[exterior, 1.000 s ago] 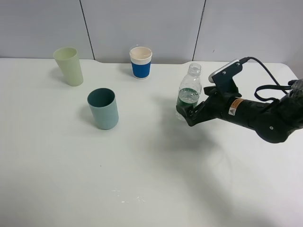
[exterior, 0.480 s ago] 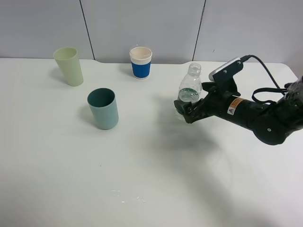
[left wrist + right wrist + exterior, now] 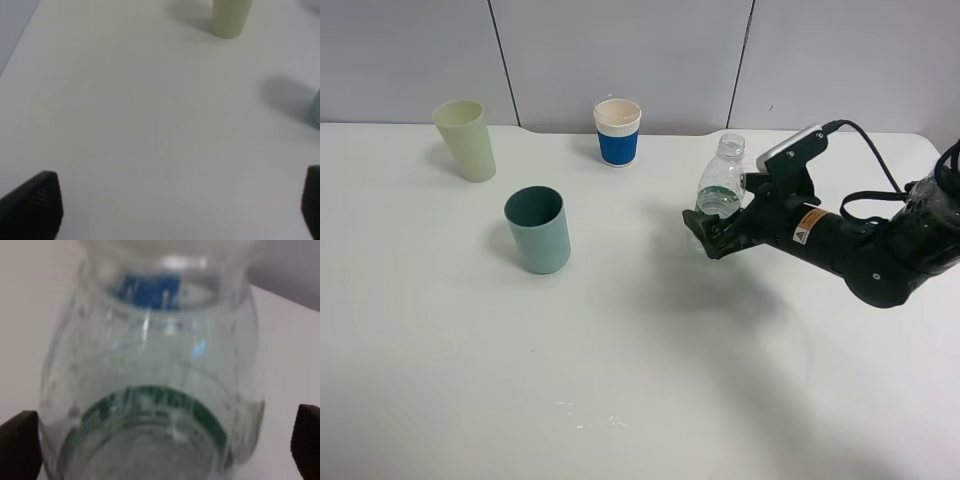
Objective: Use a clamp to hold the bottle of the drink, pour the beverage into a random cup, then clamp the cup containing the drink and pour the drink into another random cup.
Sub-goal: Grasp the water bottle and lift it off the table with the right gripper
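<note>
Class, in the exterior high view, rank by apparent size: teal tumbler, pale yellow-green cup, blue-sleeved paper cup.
Largest: teal tumbler, barely, and it stands nearer
pale yellow-green cup
blue-sleeved paper cup, clearly smallest

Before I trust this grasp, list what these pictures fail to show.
Bottle base: overhead view, hidden by the right hand.
How full it is: right wrist view, blurred and too close.
Teal cup: left wrist view, cut off at the edge.
Left hand: outside the overhead view; only fingertips show in its wrist view.
</note>
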Tool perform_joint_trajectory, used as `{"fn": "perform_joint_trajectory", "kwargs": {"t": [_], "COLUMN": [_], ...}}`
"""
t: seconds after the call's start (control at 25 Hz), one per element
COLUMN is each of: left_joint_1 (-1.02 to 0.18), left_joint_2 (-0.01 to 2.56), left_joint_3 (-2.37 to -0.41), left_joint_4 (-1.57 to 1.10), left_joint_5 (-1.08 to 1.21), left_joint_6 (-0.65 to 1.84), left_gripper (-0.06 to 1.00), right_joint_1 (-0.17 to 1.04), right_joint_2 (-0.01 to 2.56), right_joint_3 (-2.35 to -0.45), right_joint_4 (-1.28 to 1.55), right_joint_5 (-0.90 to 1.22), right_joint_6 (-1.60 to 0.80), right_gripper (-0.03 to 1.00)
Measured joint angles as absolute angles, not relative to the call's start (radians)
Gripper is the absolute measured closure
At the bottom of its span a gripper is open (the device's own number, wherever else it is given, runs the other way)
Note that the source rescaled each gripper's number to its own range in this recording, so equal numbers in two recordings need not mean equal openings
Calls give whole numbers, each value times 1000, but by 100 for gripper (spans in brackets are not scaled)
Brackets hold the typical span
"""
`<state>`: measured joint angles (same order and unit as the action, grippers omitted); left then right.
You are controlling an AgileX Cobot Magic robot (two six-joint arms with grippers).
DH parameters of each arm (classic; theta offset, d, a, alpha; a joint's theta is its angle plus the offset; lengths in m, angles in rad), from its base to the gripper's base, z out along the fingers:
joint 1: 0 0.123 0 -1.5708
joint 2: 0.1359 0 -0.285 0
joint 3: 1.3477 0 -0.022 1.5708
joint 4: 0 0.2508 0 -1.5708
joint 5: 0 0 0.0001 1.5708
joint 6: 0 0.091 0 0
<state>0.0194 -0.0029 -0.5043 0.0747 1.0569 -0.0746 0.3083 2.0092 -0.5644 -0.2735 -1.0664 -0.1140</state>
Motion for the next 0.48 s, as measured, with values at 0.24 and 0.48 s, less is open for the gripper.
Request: {"fn": "perform_joint_trajectory", "kwargs": {"t": [0.24, 0.48], "left_joint_1": [19, 19], "left_joint_2": [-3, -3], "left_joint_3": [-504, -504], "left_joint_4": [75, 75], "left_joint_5": [1057, 1057], "left_joint_6": [-75, -75], "left_gripper": [5, 5], "right_joint_1": [308, 308], "right_joint_2": [2047, 2070], "right_joint_3": [-616, -618], "right_joint_4": [-327, -343], "right_joint_5": [-1057, -1050], "right_joint_6": [-114, -114], "right_gripper": [3, 13]}}
